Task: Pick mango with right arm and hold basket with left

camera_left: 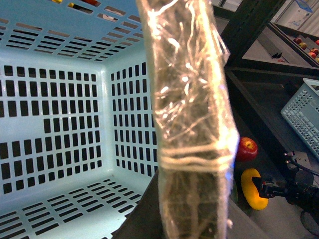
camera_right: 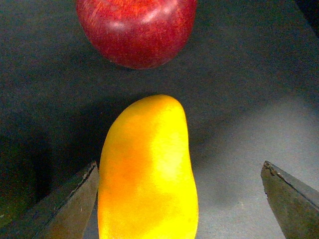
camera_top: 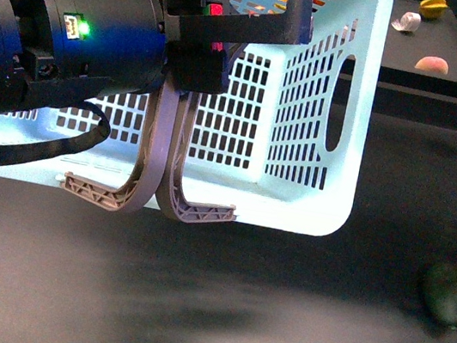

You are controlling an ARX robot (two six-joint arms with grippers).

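Evidently gripped the basket [camera_top: 302,148] by its wall with the left gripper [camera_top: 218,44], jaws closed on it; held it tipped by the near left corner of the tabletop [camera_top: 232,311], opening toward the near edge. Straddled the mango [camera_right: 149,174] with the right gripper [camera_right: 179,167], jaws spread wide and clamping nothing, one finger [camera_right: 75,199] touching the fruit, the other well apart. Found the mango lying on the tabletop just beside a red apple [camera_right: 137,30]; nearest edge not discernible.
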